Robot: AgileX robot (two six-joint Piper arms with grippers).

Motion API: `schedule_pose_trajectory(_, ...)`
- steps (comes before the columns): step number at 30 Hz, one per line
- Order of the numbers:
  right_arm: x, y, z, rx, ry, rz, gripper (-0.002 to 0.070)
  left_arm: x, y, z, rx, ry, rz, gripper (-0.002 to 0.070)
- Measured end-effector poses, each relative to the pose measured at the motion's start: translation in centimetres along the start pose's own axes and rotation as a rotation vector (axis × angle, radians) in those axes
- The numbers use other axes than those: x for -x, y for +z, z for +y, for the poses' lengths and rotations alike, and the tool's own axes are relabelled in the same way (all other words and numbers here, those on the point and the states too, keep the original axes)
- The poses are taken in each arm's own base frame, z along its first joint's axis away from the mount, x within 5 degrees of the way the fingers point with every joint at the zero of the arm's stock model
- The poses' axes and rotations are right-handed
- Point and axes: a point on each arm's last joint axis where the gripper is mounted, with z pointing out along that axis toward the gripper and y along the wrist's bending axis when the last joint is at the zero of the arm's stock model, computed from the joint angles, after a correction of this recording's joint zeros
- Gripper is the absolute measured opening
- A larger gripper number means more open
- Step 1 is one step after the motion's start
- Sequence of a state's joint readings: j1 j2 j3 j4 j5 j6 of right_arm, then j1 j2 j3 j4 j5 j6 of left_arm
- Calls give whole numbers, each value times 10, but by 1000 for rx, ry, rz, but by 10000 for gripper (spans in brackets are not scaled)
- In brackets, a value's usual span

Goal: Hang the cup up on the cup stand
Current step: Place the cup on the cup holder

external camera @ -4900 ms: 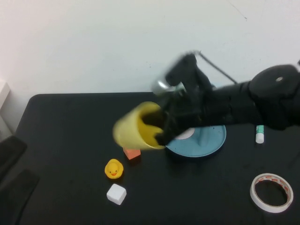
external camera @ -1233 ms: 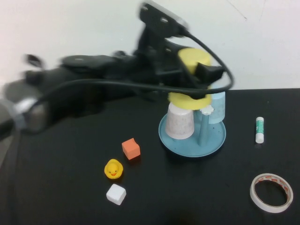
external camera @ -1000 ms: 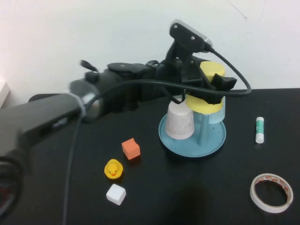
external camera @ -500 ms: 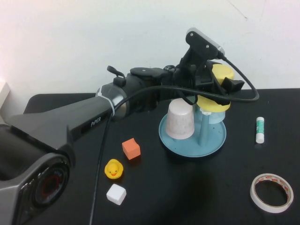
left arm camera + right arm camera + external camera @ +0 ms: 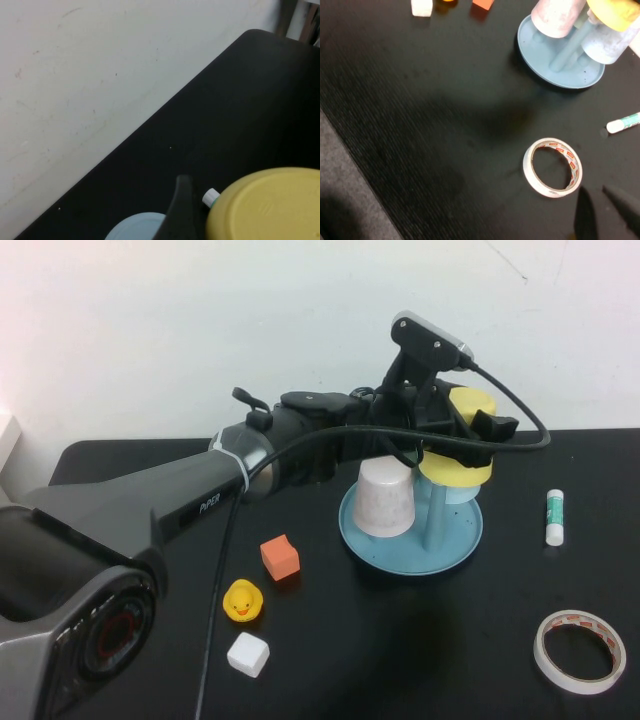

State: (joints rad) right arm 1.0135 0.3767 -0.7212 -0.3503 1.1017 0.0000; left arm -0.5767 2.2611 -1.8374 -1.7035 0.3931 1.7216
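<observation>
Left gripper (image 5: 455,435): upper centre-right of the high view, its fingers spread wide about the inverted yellow cup (image 5: 457,462), which sits over the cup stand (image 5: 410,537). Stand: teal dish at centre-right on the black tabletop (image 5: 150,530), upright peg (image 5: 434,520) showing. Pink cup (image 5: 384,498) inverted on the stand's left side; light blue cup (image 5: 458,494) behind, mostly hidden by the yellow one. Left arm and its cable cross from lower left, covering part of the tabletop. Orange block (image 5: 280,557), rubber duck (image 5: 242,601) and white cube (image 5: 248,653) at lower centre-left, well apart from the stand. Glue stick (image 5: 555,517) at right; tape roll (image 5: 579,650) at lower right.

Left wrist view: yellow cup base (image 5: 267,207) at lower right, one dark finger (image 5: 177,212) beside it, glue stick cap (image 5: 210,196) between them, pale blue rim (image 5: 132,227) at the bottom edge.

Right wrist view: right gripper (image 5: 605,207) at lower right, fingers closed and empty, just beside the tape roll (image 5: 552,167). Stand (image 5: 560,62) with its cups at upper right.
</observation>
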Motion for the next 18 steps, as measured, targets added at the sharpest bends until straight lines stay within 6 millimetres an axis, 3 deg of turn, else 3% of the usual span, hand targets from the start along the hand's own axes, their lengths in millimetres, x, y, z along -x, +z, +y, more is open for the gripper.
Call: schedule_pose_trajectory(18,0,0,0,0,0,1,0,-34,10,6,15,-87,73,556)
